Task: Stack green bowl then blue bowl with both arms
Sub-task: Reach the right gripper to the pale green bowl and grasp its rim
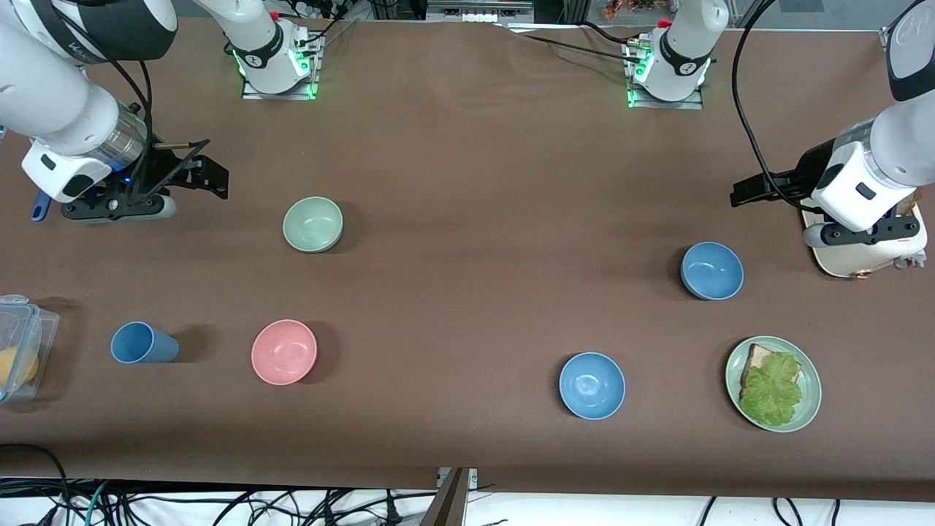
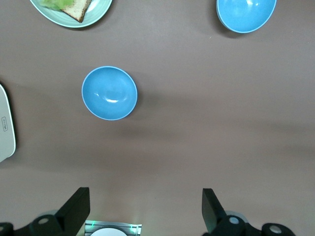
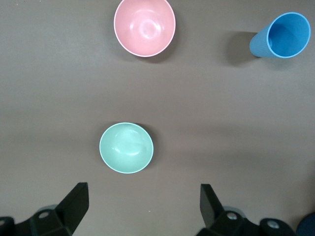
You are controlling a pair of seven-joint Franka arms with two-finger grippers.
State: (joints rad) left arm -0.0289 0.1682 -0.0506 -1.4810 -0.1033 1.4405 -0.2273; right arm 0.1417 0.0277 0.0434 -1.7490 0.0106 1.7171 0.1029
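— Starting near you: which blue one?

— Skip the brighter, glossy blue bowl point(image 1: 592, 385); take the dusky blue bowl point(image 1: 711, 270) farther back, near the left gripper point(image 2: 145, 209), which is wide open and empty.

— And the right gripper point(image 3: 143, 206)?

— Also spread wide, holding nothing, near the matte sage-green bowl point(image 1: 313, 224). Pinch its thin rim squarely; the smooth curved walls may slip.

Pink bowl point(image 1: 284, 351) lower left of centre, blue cup point(image 1: 143, 343) upright beside it. Brighter blue bowl point(image 1: 592, 385) lower right; green plate point(image 1: 773, 383) bearing bread and lettuce. Clear container point(image 1: 22, 343) at left edge.
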